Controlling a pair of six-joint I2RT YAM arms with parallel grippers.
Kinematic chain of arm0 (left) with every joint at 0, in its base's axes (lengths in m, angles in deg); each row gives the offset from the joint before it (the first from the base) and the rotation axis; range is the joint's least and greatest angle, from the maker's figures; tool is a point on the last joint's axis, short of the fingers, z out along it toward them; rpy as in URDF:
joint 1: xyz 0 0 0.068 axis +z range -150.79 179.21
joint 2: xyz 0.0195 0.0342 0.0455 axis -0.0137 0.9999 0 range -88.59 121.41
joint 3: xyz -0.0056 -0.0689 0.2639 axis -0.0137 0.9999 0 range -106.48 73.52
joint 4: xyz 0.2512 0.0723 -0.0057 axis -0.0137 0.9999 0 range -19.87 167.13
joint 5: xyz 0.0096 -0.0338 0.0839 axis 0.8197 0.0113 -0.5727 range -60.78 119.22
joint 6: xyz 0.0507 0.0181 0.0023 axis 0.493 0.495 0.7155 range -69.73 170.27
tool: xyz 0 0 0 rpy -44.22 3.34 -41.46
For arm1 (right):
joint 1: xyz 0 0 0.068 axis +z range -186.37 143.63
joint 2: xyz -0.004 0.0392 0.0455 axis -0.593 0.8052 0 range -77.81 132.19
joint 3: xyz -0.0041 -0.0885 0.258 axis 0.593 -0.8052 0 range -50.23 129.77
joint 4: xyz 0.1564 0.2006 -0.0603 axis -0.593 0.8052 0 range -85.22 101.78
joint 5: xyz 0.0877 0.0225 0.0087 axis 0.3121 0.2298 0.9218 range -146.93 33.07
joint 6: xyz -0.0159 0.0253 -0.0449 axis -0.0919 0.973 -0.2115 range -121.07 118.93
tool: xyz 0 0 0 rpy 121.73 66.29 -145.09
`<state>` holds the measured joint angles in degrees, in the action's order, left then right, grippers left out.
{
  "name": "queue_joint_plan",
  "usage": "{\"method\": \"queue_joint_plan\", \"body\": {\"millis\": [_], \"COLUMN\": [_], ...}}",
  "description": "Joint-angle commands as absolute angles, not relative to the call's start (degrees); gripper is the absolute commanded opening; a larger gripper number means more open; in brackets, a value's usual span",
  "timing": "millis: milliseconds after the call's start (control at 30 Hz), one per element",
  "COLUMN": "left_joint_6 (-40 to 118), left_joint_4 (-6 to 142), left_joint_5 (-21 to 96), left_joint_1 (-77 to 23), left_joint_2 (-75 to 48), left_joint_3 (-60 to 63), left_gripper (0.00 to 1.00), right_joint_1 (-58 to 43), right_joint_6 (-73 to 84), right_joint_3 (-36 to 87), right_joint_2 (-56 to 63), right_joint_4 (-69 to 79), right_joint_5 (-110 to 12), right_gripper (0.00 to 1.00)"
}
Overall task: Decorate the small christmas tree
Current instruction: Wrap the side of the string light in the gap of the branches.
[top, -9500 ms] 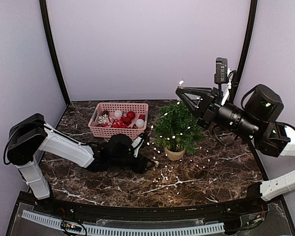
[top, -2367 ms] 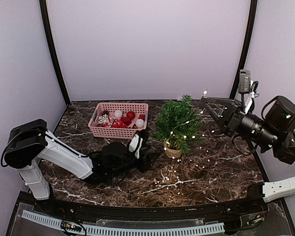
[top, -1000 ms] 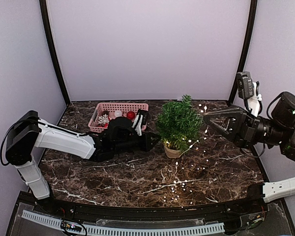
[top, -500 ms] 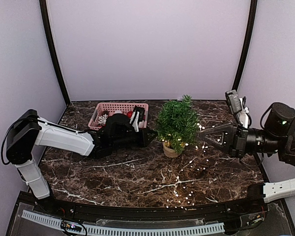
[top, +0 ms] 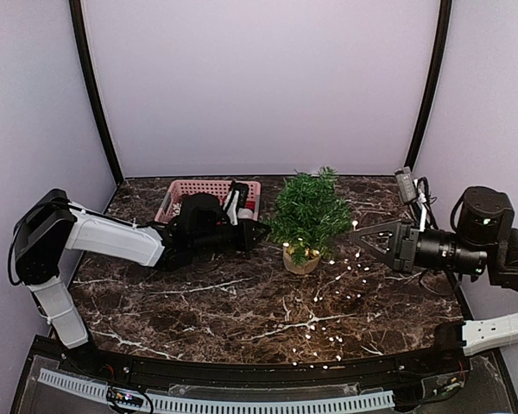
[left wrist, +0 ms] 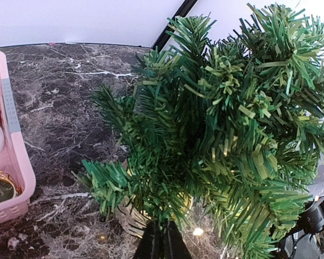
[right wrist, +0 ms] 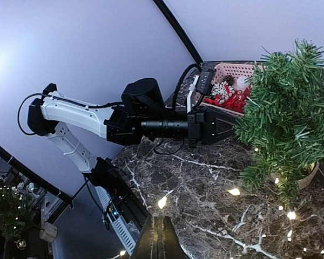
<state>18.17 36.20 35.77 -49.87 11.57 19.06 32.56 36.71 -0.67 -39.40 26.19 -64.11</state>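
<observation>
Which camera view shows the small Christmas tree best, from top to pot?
The top external view: the whole small Christmas tree stands there, tip to pot. The left wrist view shows only branches close up, the pot mostly hidden. The right wrist view cuts the tree off at the right edge.

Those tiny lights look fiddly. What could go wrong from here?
1. The right arm's fingers seem to pinch the string of lights, which trails past the pot; a tug might tip the small tree.
2. Most lights lie on the table, not in the branches, so they may snag or tangle there.
3. The left arm's fingers sit shut right at the tree's lower branches and could nudge it over.
</observation>
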Motion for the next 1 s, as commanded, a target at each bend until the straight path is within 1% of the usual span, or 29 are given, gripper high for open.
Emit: {"method": "queue_joint_plan", "body": {"millis": [0, 167, 200, 233, 267, 300, 333, 367, 433, 567, 700, 967], "left_joint_6": [22.3, 25.25, 26.11, 26.48, 26.68, 26.78, 26.93, 26.87, 25.77, 23.09, 19.13, 13.67], "left_joint_4": [34.27, 35.33, 36.38, 36.55, 36.64, 36.6, 36.79, 37.02, 38.12, 40.73, 40.62, 39.77], "left_joint_5": [39.31, 39.62, 39.11, 38.46, 38.11, 37.2, 36.9, 36.04, 35.01, 33.81, 34.34, 39.72], "left_joint_1": [-48.86, -48.86, -48.86, -48.86, -48.82, -48.85, -48.81, -48.78, -49.0, -51.52, -55.39, -59.23], "left_joint_2": [12.95, 13.51, 13.32, 12.89, 12.51, 11.53, 10.95, 9.66, 7.5, 3.63, 2.31, 9.22], "left_joint_3": [16.59, 15.19, 14.76, 14.96, 15.46, 15.84, 16.65, 17.09, 18.37, 20.87, 22.46, 18.37], "left_gripper": [0.06, 0.08, 0.24, 0.33, 0.39, 0.5, 0.54, 0.61, 0.65, 0.69, 0.74, 0.76], "right_joint_1": [32.32, 32.36, 32.36, 32.36, 32.29, 32.31, 32.28, 32.35, 32.32, 32.36, 32.32, 32.36], "right_joint_6": [34.39, 31.07, 30.12, 29.73, 29.45, 29.21, 29.0, 28.81, 28.37, 27.86, 27.45, 29.45], "right_joint_3": [-0.38, 2.32, 2.8, 2.65, 2.41, 2.2, 1.97, 1.83, 1.52, 1.38, 1.5, 0.14], "right_joint_2": [-37.32, -35.38, -36.06, -36.39, -36.65, -36.82, -36.81, -36.78, -36.4, -35.69, -35.52, -35.14], "right_joint_4": [19.98, 16.12, 14.72, 13.97, 13.25, 12.33, 11.57, 10.8, 9.17, 6.81, 7.34, 7.21], "right_joint_5": [-70.6, -71.7, -72.11, -72.15, -72.07, -72.01, -71.84, -71.4, -69.69, -65.4, -66.69, -65.7], "right_gripper": [0.0, 0.0, 0.0, 0.0, 0.0, 0.0, 0.0, 0.0, 0.0, 0.0, 0.0, 0.0]}}
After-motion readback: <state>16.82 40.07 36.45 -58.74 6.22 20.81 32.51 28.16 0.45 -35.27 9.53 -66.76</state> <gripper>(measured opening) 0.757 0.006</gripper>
